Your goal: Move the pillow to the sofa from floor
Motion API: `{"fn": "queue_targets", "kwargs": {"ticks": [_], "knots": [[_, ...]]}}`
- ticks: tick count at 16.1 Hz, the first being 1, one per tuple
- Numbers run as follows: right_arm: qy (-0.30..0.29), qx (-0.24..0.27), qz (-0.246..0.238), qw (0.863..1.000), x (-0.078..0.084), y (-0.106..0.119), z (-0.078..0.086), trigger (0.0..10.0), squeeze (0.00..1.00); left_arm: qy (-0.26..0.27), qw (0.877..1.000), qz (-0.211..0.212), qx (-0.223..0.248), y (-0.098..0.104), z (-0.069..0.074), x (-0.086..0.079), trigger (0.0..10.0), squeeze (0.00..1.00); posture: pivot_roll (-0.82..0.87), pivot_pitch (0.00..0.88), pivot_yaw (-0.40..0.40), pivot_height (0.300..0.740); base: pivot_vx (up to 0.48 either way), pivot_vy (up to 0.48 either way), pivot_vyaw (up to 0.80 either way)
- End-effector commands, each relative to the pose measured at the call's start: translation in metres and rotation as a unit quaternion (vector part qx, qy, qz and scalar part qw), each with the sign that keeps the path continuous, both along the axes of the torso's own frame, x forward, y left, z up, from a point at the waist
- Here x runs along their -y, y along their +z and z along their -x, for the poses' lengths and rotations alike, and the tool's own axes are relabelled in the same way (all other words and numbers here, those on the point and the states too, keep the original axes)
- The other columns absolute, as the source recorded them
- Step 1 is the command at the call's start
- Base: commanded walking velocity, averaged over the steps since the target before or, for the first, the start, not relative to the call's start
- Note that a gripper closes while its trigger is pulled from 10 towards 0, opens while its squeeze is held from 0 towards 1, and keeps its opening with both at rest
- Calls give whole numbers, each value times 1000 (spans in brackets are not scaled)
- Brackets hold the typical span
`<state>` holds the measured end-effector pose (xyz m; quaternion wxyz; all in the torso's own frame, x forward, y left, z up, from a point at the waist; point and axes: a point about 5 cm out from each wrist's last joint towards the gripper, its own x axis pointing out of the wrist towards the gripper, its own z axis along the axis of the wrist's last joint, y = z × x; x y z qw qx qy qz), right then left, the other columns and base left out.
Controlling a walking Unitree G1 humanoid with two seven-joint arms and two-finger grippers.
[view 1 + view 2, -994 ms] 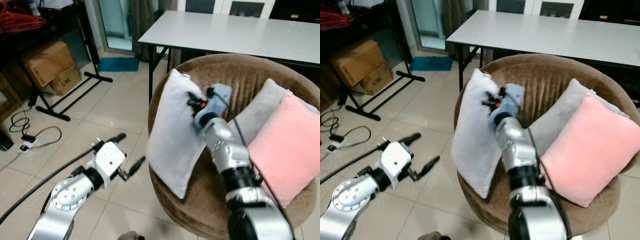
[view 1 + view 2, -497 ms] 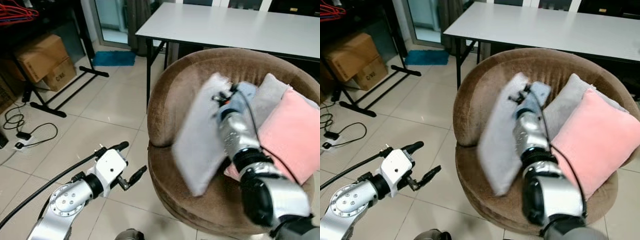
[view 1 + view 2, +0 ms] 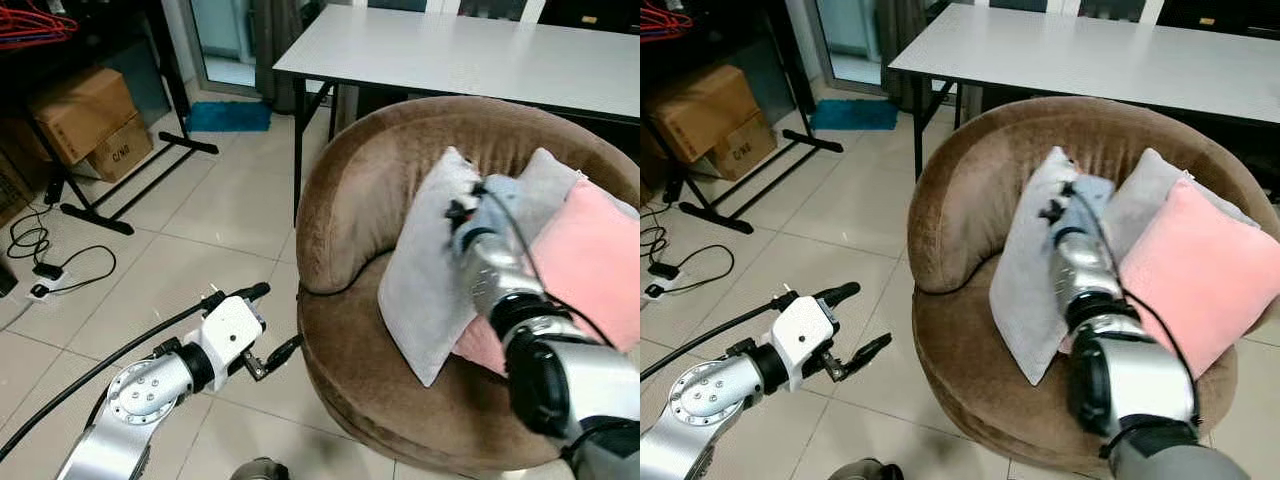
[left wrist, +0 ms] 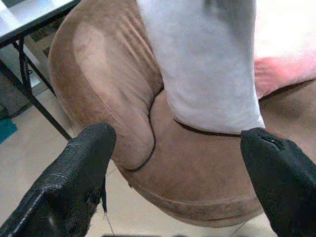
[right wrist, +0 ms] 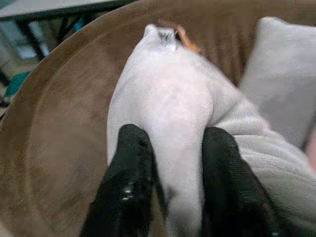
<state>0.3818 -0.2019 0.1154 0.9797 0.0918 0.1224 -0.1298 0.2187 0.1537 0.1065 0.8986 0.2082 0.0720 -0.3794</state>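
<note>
Pillow [image 3: 428, 285]: grey, upright on sofa [image 3: 345, 190] seat, leaning on pink cushion [image 3: 590, 265]; right gripper [image 5: 170, 163] fingers pinch it. Left gripper [image 4: 182, 163] fingers open, idle. Remaining: release

I see pale glossy floor tiles [image 3: 200, 230] w/ light reflecting off them. A long white counter on black legs [image 3: 470, 55] stands at the back. On my left: brown cardboard boxes [image 3: 85, 125] under a dark rack, black metal stand feet [image 3: 130, 190], a teal floor mat [image 3: 228, 116] near a glass door. Black cables and a white power strip [image 3: 45, 290] lie at far left.
</note>
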Motion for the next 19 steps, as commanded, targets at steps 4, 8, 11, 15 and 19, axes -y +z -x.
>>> {"fn": "queue_targets", "kwargs": {"ticks": [4,8,11,15,19], "knots": [[-52,24,28,998,24,17,-2,10000,1000,-8,1000,-3,1,1,-3,1,10000,0,-30,5,51,740,0,0,0],[-58,53,39,996,43,32,-3,10000,1000,-9,1000,-4,4,1,-5,1,10000,0,-37,10,62,740,0,0,0],[-17,99,10,995,47,41,-4,10000,1000,43,999,0,19,-2,-9,-2,10000,0,-54,2,54,740,0,0,0],[5,179,14,984,46,24,51,10000,0,151,987,63,5,-5,-10,0,10000,0,-115,0,84,740,0,0,-339],[50,148,70,985,18,13,128,10000,0,245,963,95,63,-1,-11,-5,10000,0,-162,0,94,740,0,0,-800]]}}
